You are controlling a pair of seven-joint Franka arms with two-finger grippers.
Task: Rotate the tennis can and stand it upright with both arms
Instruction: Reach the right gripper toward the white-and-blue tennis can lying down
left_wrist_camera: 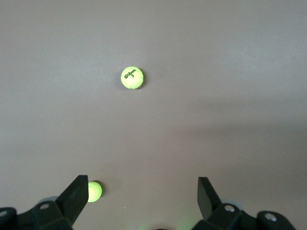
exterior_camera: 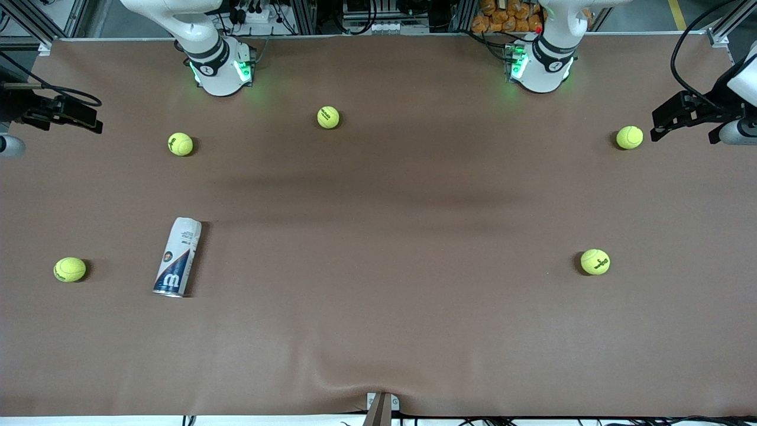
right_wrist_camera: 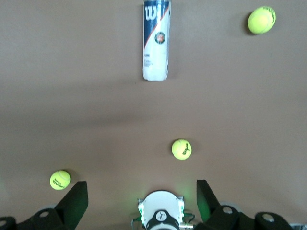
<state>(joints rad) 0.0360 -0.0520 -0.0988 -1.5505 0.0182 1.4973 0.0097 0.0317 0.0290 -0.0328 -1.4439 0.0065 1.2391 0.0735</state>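
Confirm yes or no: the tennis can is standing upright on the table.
No. In the front view the tennis can lies on its side on the table, apart from the balls.

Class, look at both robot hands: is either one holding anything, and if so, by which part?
Nothing is held. The left hand and right hand are both open and empty; the tennis can lies untouched on the table.

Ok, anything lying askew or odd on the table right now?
The tennis can lies on its side, slightly slanted, toward the right arm's end of the table. Five tennis balls sit scattered loose around the table. No damage visible.
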